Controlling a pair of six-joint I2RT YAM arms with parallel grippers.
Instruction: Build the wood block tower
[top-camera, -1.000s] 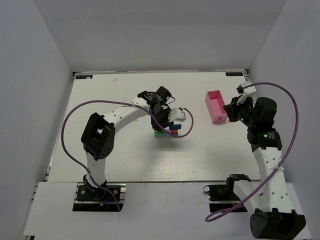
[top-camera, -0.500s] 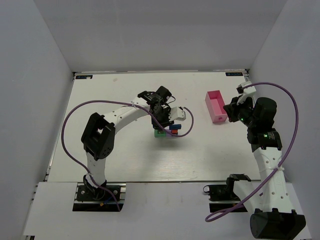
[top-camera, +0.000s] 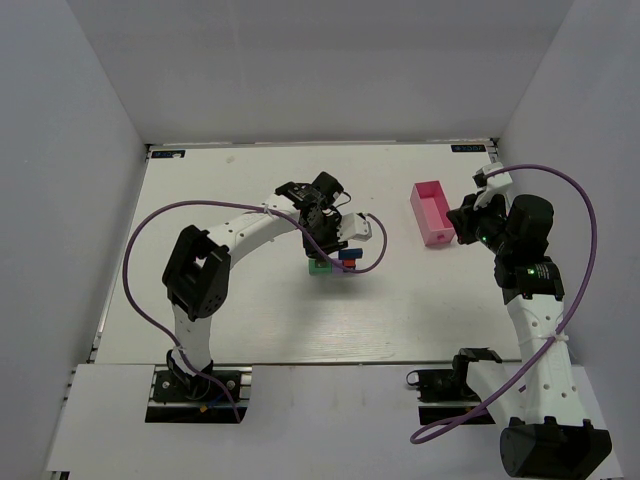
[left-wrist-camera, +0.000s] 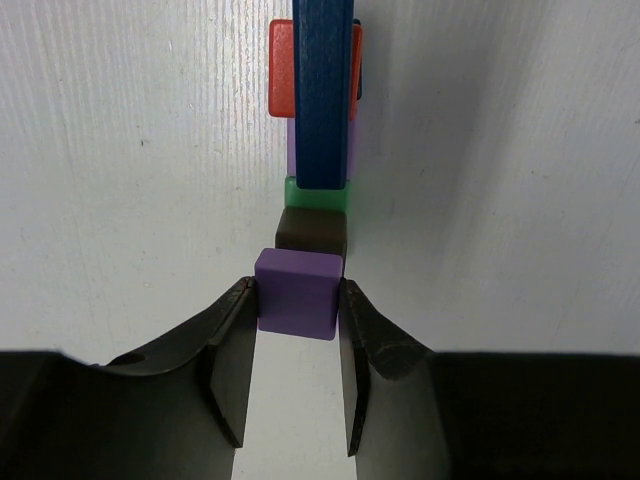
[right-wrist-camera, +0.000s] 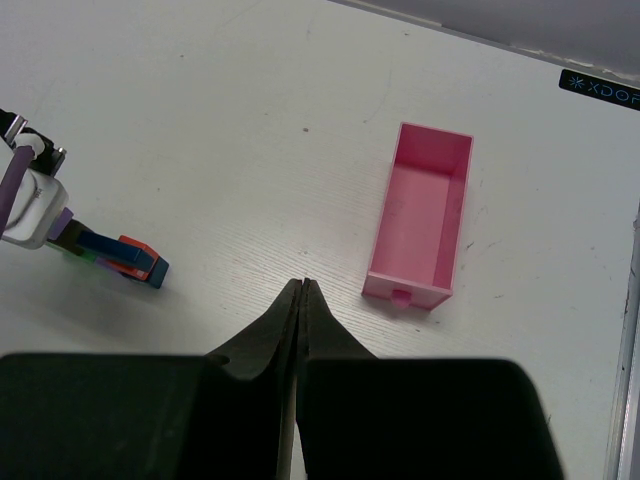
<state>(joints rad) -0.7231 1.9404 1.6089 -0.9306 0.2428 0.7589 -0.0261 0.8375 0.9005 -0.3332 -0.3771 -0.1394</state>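
Note:
The wood block tower (top-camera: 335, 260) stands mid-table: a green block (left-wrist-camera: 315, 195), a brown block (left-wrist-camera: 311, 230), a red-orange block (left-wrist-camera: 283, 70) and a long dark blue block (left-wrist-camera: 323, 95) clustered together. My left gripper (top-camera: 322, 248) is directly over it. In the left wrist view the left gripper (left-wrist-camera: 298, 288) is shut on a purple cube (left-wrist-camera: 298, 300) that sits against the brown block. My right gripper (right-wrist-camera: 303, 285) is shut and empty, above bare table well right of the tower (right-wrist-camera: 110, 255).
A pink rectangular tray (top-camera: 432, 213), open and empty, lies at the right, just left of the right gripper (top-camera: 465, 222); it also shows in the right wrist view (right-wrist-camera: 420, 215). White walls enclose the table on three sides.

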